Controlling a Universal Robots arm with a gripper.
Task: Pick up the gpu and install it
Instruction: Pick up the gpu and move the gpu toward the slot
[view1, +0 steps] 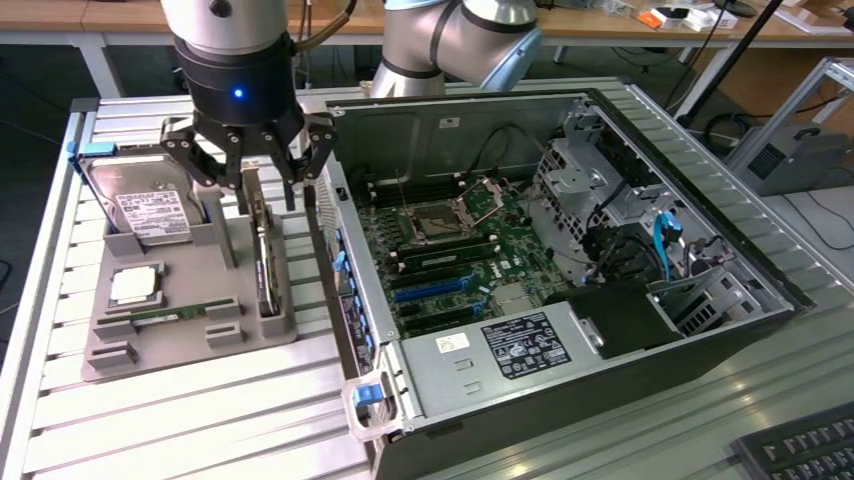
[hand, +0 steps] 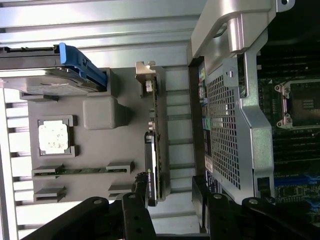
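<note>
The gpu (view1: 267, 268) (hand: 156, 150) stands on its long edge in a slot of the grey holder tray (view1: 187, 262), just beside the open computer case (view1: 441, 130). The tool (view1: 274, 192) (hand: 170, 197) hangs directly above the card with its jaws apart, one finger on each side of the card. The same tray carries a hard drive (view1: 147, 205), a processor (view1: 134, 285) and a RAM stick (view1: 171, 313). Tray and case rest on the slatted worktop (view1: 200, 420).

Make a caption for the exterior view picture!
Open gripper over the gpu, which stands on edge in a grey holder beside the open computer case.
</note>
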